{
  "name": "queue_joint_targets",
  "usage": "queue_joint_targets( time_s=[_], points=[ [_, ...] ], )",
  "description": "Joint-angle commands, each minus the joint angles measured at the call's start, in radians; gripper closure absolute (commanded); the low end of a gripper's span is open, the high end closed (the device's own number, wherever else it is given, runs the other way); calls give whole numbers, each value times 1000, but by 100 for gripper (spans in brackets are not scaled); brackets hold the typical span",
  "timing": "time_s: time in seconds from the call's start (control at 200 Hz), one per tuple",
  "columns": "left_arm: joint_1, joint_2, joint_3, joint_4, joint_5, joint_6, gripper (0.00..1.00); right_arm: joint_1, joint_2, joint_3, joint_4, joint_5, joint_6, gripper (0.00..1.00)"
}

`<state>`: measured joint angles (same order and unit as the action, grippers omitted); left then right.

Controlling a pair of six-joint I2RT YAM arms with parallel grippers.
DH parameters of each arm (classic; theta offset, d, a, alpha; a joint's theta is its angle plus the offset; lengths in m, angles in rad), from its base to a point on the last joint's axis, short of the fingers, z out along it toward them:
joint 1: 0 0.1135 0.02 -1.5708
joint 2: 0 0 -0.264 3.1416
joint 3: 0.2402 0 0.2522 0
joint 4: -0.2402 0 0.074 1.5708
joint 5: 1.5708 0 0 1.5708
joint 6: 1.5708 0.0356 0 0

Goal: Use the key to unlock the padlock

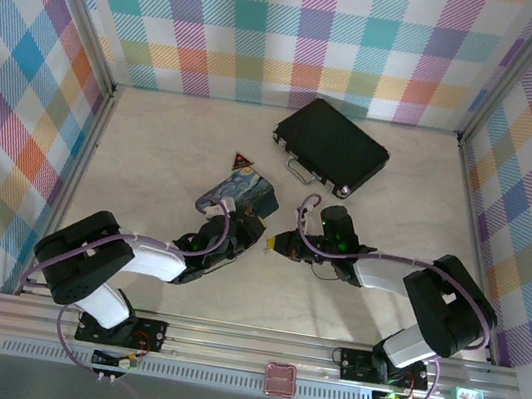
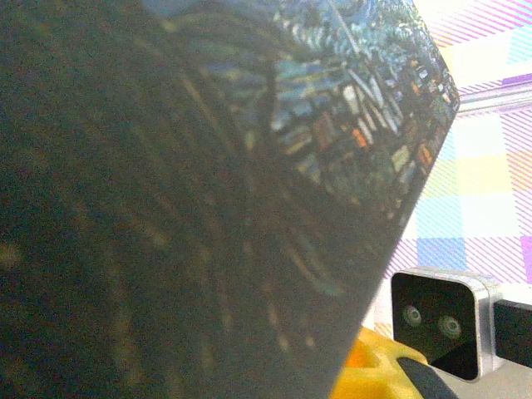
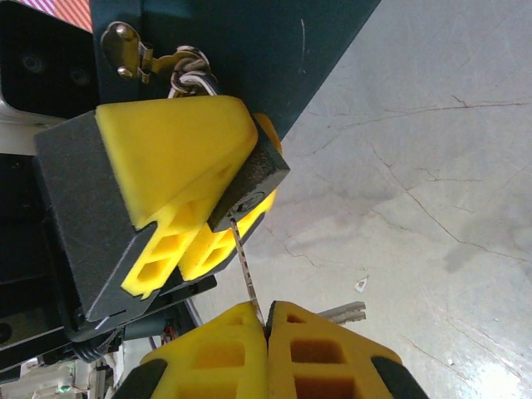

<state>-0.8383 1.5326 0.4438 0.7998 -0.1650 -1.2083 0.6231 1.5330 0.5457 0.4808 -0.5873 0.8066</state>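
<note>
The small dark padlock (image 3: 258, 170) sits pinched between the yellow fingers (image 3: 179, 150) of my left gripper (image 1: 246, 227), which is shut on it. Its thin shackle (image 3: 189, 73) passes through the metal hasp (image 3: 125, 41) of the painted blue tin (image 3: 249, 50). My right gripper (image 3: 268, 320) is shut on the thin silvery key (image 3: 245, 262). The key's blade runs up from the fingertips and its tip sits at the keyhole in the padlock's bottom face. A second key (image 3: 342, 312) sticks out sideways past the right fingers. The two grippers meet just in front of the tin (image 1: 239, 193).
A black briefcase (image 1: 332, 147) lies at the back of the table, right of centre. A small red triangle (image 1: 243, 161) sits behind the tin. The tin's painted side (image 2: 208, 183) is right against the left wrist camera. Checked walls enclose the pale table (image 1: 370, 307).
</note>
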Motion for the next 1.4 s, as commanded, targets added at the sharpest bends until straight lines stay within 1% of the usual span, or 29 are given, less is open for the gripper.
queue_joint_targets(
  time_s=[0.0,0.365,0.62,0.77,0.96,1.145,1.395],
  points=[
    [-10,4,14,72,11,-15,100,7,18,23,31,-23,-4,100],
    [-15,3,2,75,4,-22,100,7,-2,32,81,-33,6,100],
    [-16,11,10,74,-8,-9,100,4,-61,46,-51,2,-49,100],
    [-16,25,20,82,1,-3,100,5,-59,30,-25,-1,-37,100],
    [-16,38,26,105,9,-13,100,4,-8,36,-1,-10,-25,100],
    [-16,29,24,102,-3,-10,100,3,-59,-8,-58,48,-30,100],
    [-15,10,26,82,-3,-3,100,5,-60,-10,-53,35,-23,100]
  ],
)
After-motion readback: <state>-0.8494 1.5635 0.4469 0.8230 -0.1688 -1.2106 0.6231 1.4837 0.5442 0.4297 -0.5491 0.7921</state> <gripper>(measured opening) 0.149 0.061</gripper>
